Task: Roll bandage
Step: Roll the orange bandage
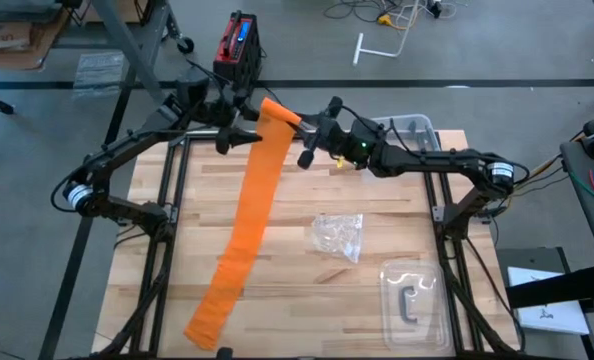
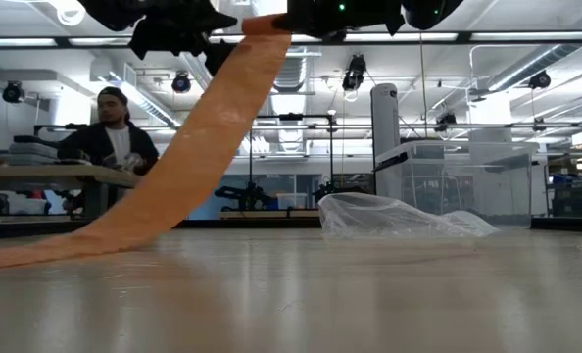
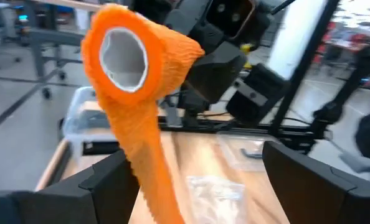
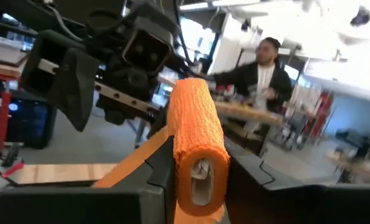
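Bandage (image 1: 245,215): rolled end raised over the table's (image 1: 307,300) far edge, clamped in right tool (image 4: 194,177); tail trailing down across the wood. Left tool (image 3: 191,180) spread apart, facing the core. Advisable: steady tension, square winding.

Both arms reached inward and met high above the far edge of the surface, the right tool (image 1: 299,124) clamped shut while the left tool (image 1: 239,128) stood spread wide just beside it.

Orange bandage (image 4: 196,134) roll clamped in right claw (image 4: 197,180), left claw (image 4: 79,78) open beyond, person (image 4: 260,71) in bkgd
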Tool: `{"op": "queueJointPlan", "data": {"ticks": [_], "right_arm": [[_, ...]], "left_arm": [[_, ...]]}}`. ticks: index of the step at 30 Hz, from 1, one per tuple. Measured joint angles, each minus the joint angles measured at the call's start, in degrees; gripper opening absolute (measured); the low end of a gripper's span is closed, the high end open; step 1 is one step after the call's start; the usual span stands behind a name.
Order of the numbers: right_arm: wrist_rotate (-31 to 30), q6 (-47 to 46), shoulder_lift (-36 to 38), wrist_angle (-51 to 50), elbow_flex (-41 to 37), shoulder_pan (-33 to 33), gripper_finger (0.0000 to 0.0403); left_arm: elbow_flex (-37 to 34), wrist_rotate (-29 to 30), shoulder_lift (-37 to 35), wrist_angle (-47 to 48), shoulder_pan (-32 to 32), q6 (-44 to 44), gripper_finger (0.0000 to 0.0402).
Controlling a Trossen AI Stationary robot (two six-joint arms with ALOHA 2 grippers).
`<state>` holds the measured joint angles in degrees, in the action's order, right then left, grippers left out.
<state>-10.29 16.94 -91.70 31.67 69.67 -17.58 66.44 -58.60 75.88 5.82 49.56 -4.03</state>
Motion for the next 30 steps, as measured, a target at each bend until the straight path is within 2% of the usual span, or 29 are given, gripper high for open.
{"op": "queueJointPlan", "data": {"ticks": [4,8,14,17,21,30], "right_arm": [[1.16,0.54,0.0,0.48,-1.9,-1.06,0.0095],[6.23,3.91,0.07,6.04,-5.29,-0.74,0.0087],[5.59,10.63,0.37,15.23,-9.64,-0.03,0.0079],[3.64,15.13,-0.08,16.85,-10.66,0.35,0.008],[2.61,20.36,-0.31,17.49,-11.86,0.48,0.0081],[2.3,21.8,-0.31,17.83,-12.93,0.72,0.008]], "left_arm": [[-0.71,1.23,0.01,0.4,0.24,1.41,0.0312],[-0.71,1.69,-0.5,1.56,1.15,2.87,0.0319],[-0.58,1.28,-2.1,1.18,5.05,3.43,0.0332],[-0.58,-0.82,-1.69,0.43,5.11,5.51,0.0337],[-0.58,-0.49,-0.1,-0.94,3.42,6.26,0.0338],[-0.58,0.71,2.13,-9.93,2.41,11.69,0.0327]]}}
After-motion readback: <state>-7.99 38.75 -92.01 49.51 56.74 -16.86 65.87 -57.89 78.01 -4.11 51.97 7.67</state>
